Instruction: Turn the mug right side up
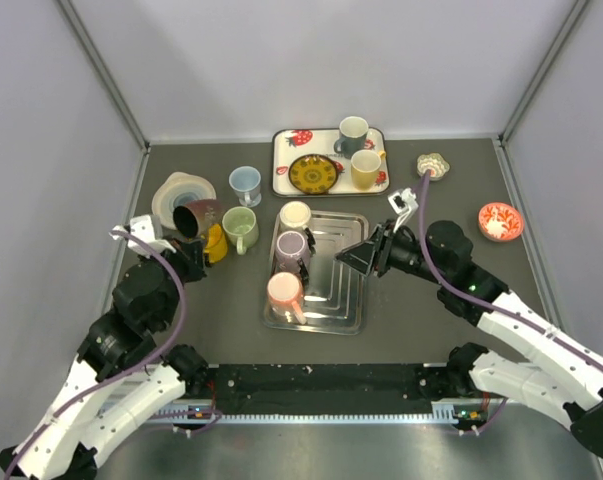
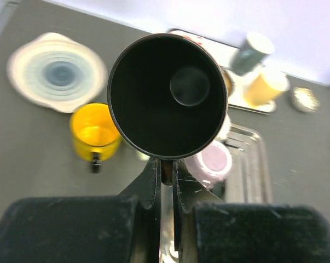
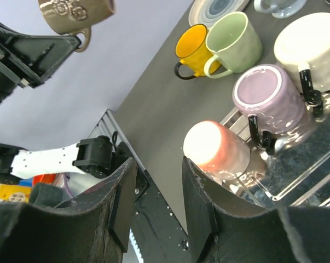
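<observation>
at the near left of the surface (image 1: 431, 330), the left jaws are pinched shut on the handle (image 2: 166, 171) of the brown mug (image 2: 167, 96). they hold it off the surface and tipped on its side, so its dark mouth faces straight back at the wrist camera. we judge this to be mid-turn: a grip on the handle lets the wrist roll the rim upward. to the right, the right jaws hang spread apart and empty above the metal tray (image 1: 346, 300), parked, we think, so as not to crowd the turn. on that tray a pink mug (image 1: 284, 290), a purple mug (image 1: 292, 245) and a cream mug (image 1: 295, 214) sit bottoms up. just beside the held mug stand a yellow mug (image 1: 217, 245) and a green mug (image 1: 240, 224), mouths up, near enough that we could clip them when lowering. farther back lie stacked plates (image 1: 171, 192) and a strawberry tray (image 1: 281, 160).
</observation>
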Controlling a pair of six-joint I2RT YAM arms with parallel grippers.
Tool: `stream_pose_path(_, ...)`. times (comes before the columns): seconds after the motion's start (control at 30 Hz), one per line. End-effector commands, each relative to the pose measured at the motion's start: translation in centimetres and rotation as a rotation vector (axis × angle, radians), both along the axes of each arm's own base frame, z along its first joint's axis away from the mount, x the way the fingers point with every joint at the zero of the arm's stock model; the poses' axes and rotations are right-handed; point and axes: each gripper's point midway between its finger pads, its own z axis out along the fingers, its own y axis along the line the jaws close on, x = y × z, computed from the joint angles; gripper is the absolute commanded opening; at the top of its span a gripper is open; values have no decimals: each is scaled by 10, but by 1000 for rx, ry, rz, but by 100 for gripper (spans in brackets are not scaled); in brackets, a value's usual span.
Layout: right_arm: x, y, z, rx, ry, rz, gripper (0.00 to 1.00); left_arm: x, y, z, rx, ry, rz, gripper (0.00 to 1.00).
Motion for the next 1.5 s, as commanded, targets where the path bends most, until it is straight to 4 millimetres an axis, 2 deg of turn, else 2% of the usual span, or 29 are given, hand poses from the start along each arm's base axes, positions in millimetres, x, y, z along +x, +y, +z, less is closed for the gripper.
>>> stream_pose_path(0.0, 0, -10, 13, -25, -74, -34, 38, -6, 56, -9, 202, 127, 249, 0)
stream_pose_path(0.2, -2, -18, 4, -42, -87, -61, 38, -5, 75, -19, 382, 287, 357, 0)
stream_pose_path(0.27, -3, -19, 2, -39, -92, -61, 38, 1, 75, -19, 395, 294, 365, 0)
stream_pose_path(0.33, -4, -20, -4, -44, -89, -59, 38, 6, 83, -30, 446, 329, 397, 0)
stream_pose_path(0.37, -6, -21, -3, -32, -97, -58, 38, 14, 79, -32, 430, 324, 379, 0)
stream_pose_path(0.4, -7, -21, -4, -25, -92, -59, 38, 18, 94, -44, 447, 369, 424, 0)
stream_pose_path(0.43, -8, -21, -10, -30, -82, -56, 38, 24, 97, -53, 432, 396, 427, 0)
stream_pose_path(0.47, -9, -22, -10, -26, -85, -53, 38, 33, 110, -58, 369, 404, 453, 0)
stream_pose_path(0.5, -10, -23, -13, -32, -81, -53, 38, 36, 115, -70, 355, 425, 455, 0)
stream_pose_path(0.57, -11, -25, -17, -43, -81, -56, 38, 44, 130, -80, 319, 450, 497, 0)
stream_pose_path(0.6, -10, -26, -20, -51, -81, -58, 38, 52, 131, -80, 324, 439, 499, 0)
stream_pose_path(0.63, -9, -27, -24, -60, -82, -68, 38, 59, 134, -91, 328, 478, 510, 0)
stream_pose_path(0.7, -9, -28, -26, -64, -79, -74, 38, 70, 144, -99, 266, 504, 533, 0)
stream_pose_path(0.73, -10, -29, -28, -74, -76, -72, 38, 76, 147, -111, 250, 543, 533, 0)
stream_pose_path(0.8, -10, -29, -30, -78, -71, -72, 38, 85, 156, -124, 209, 567, 559, 0)
stream_pose_path(0.97, -12, -31, -39, -92, -54, -70, 38, 91, 178, -153, 194, 646, 616, 0)
stream_pose_path(1.0, -12, -31, -41, -93, -51, -70, 38, 93, 180, -161, 191, 672, 616, 0)
stream_pose_path(1.13, -11, -32, -44, -102, -49, -76, 38, 98, 177, -173, 178, 706, 591, 0)
stream_pose_path(1.47, -6, -24, -49, -115, -39, -61, 38, 96, 166, -184, 197, 818, 496, 0)
